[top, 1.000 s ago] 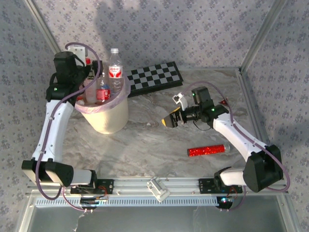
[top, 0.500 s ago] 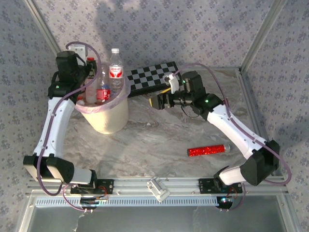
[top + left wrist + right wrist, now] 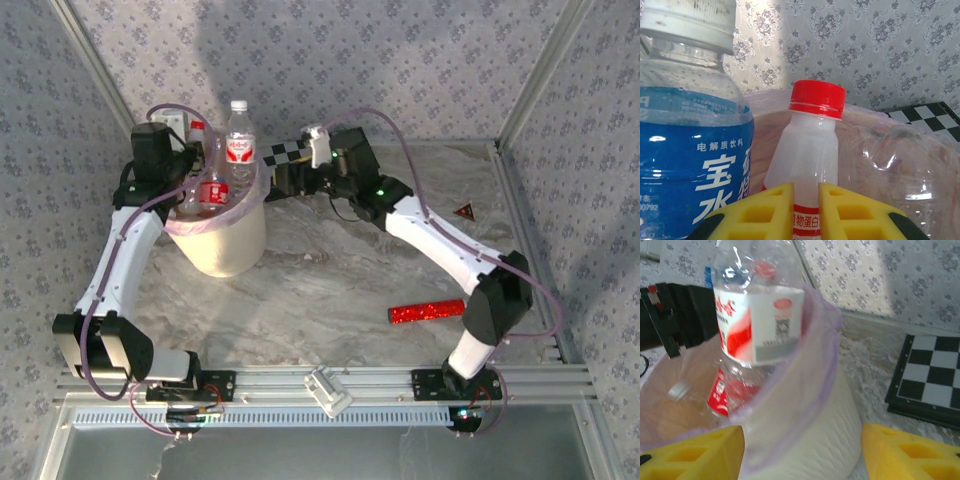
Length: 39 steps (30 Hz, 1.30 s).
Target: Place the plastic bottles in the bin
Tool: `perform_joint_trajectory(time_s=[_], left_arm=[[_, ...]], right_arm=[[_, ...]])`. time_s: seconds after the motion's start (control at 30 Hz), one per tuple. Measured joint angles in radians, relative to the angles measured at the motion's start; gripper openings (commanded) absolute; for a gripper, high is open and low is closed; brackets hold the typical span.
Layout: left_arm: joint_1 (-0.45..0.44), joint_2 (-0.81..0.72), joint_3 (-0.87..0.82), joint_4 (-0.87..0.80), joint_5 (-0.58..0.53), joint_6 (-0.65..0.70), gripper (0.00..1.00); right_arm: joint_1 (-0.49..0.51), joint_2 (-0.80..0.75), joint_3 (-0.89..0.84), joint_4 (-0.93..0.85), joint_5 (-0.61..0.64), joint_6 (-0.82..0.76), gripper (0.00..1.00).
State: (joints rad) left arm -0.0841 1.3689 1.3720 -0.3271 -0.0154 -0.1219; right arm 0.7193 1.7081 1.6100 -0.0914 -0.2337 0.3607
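While the left gripper (image 3: 806, 194) is nearly closed just in front of an upright red-capped bottle (image 3: 810, 145) at the far-left rim of the bin (image 3: 228, 252), whether that bottle is inside cannot be told. A blue-labelled bottle (image 3: 690, 150) stands just beside it. The right gripper (image 3: 801, 434) is released, its jaws just to the right of the bin's bagged rim, and a tall bottle (image 3: 760, 325) stands inside.

Both arms (image 3: 125, 250) are white with black joints (image 3: 150, 150), mauve cables (image 3: 170, 107), yellow fingers (image 3: 757, 212).
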Motion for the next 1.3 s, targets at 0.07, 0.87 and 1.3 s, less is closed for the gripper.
perform_joint_trajectory(time_s=[0.07, 0.87, 1.3], left_arm=[[0.0, -0.003, -0.004, 0.005, 0.0, -0.003, 0.27], [-0.001, -0.214, 0.223, -0.252, 0.036, -0.01, 0.73], [0.295, -0.378, 0.086, -0.372, 0.006, -0.068, 0.72]], right_arm=[[0.017, 0.044, 0.047, 0.018, 0.024, 0.008, 0.72], [0.054, 0.26, 0.348, -0.167, 0.145, -0.052, 1.0], [-0.153, -0.22, 0.015, -0.282, 0.138, -0.114, 1.0]])
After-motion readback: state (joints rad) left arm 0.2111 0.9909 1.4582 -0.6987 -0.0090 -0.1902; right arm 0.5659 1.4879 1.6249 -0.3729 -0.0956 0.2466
